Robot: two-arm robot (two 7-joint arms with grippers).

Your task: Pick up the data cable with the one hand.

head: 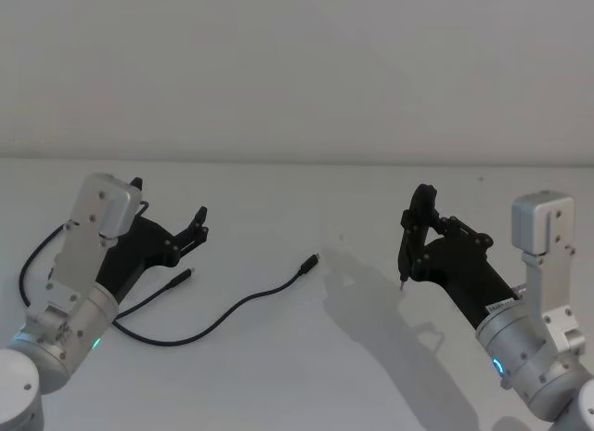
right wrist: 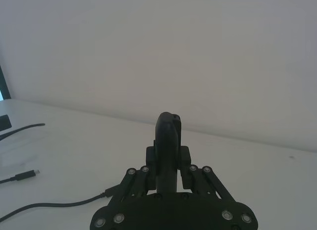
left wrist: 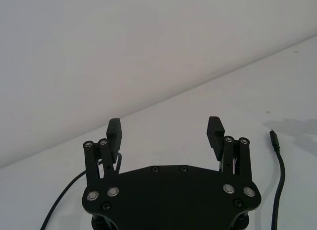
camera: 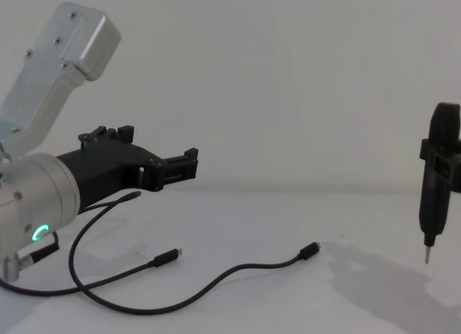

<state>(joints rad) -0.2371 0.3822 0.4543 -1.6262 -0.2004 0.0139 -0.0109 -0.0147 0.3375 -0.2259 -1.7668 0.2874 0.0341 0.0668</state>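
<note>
The data cable [head: 243,305] lies loose on the white table, a thin black cord curving from one small plug [head: 314,261] round to a second plug [head: 184,277] near my left arm. It also shows in the chest view [camera: 238,271] and beside my left fingers [left wrist: 281,166]. My left gripper [head: 169,205] hovers above the table to the left of the cable, open and holding nothing [left wrist: 165,126] [camera: 160,142]. My right gripper [head: 419,238] is raised on the right, shut on a slim black pointed tool [camera: 434,183] [right wrist: 168,138].
The table top [head: 306,375] is plain white and ends at a white wall behind. Cable slack loops on the table around my left arm [head: 28,268]. The tool's shadow falls on the table right of the far plug.
</note>
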